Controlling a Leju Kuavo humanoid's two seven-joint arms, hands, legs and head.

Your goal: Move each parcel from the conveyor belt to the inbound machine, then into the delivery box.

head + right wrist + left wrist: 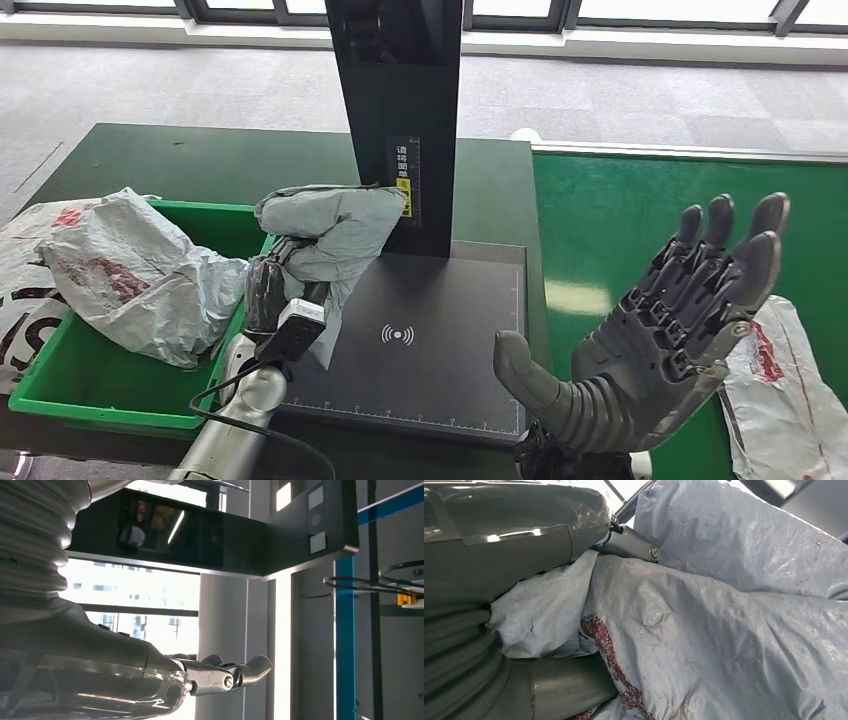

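My left hand (268, 290) grips a crumpled grey parcel (335, 235) at the left edge of the black inbound machine platform (430, 350), beside the green delivery box (100, 385). Up close, the left wrist view has that grey parcel (724, 630) with red print pressed against my thumb (569, 687). A grey-white parcel (130, 275) lies inside the box. My right hand (660, 340) is raised palm up with fingers spread and nothing in it, above the platform's right edge. Another white parcel (785, 390) with red print lies on the green conveyor belt (620, 220).
The machine's black upright column (405, 110) stands behind the platform, right against the held parcel. A white bag (20, 290) hangs over the box's left rim. The right wrist view looks toward a dark scanner head (200, 535) and a blue post (345, 630).
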